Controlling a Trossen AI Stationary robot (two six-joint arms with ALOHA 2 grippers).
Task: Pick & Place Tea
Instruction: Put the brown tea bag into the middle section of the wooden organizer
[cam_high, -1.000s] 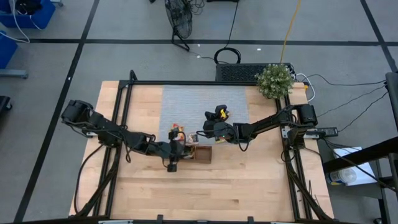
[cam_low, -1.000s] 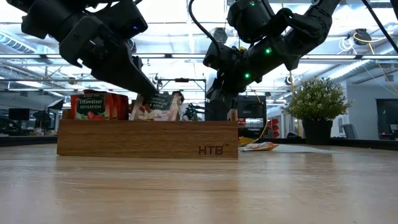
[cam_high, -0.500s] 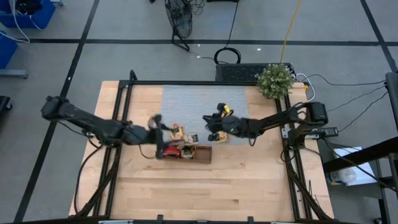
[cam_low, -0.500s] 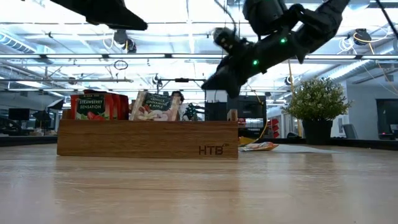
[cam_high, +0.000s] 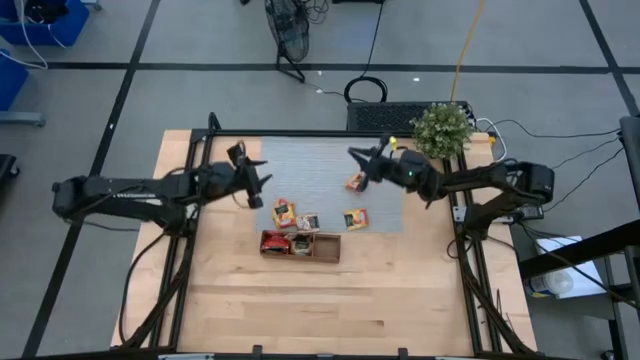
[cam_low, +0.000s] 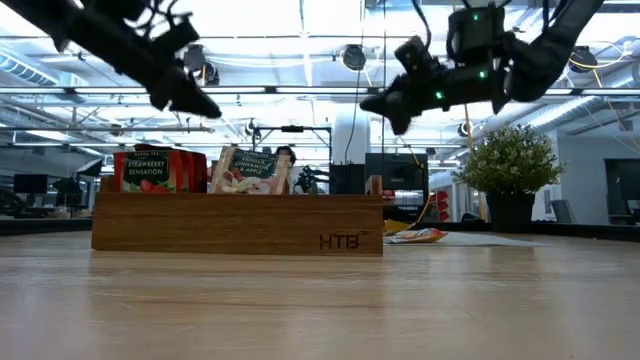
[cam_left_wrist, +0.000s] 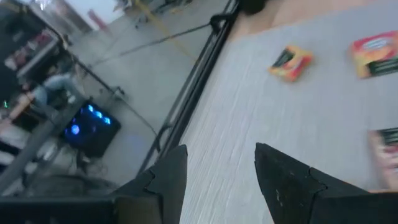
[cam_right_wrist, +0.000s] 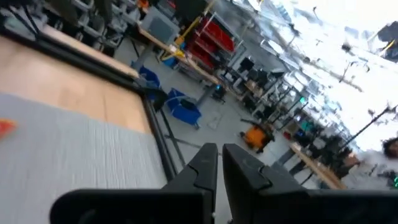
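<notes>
Both arms hung raised over the grey mat (cam_high: 330, 170), apparently between picks. The left gripper (cam_high: 252, 176), upper left of centre, had its fingers spread and empty; the right gripper (cam_high: 362, 160), upper right of centre, had its fingers pressed together on nothing. Loose tea packets (cam_high: 285, 212) lay mostly along the mat's front edge, others standing in the wooden tray (cam_high: 326, 248) below centre, presumably their sorting place.

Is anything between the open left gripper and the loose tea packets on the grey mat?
Nothing visible. The left gripper hangs open over the mat's left edge, empty, with bare mat between it and the nearest packets. The right gripper is shut, above the mat's far side, off that path.
</notes>
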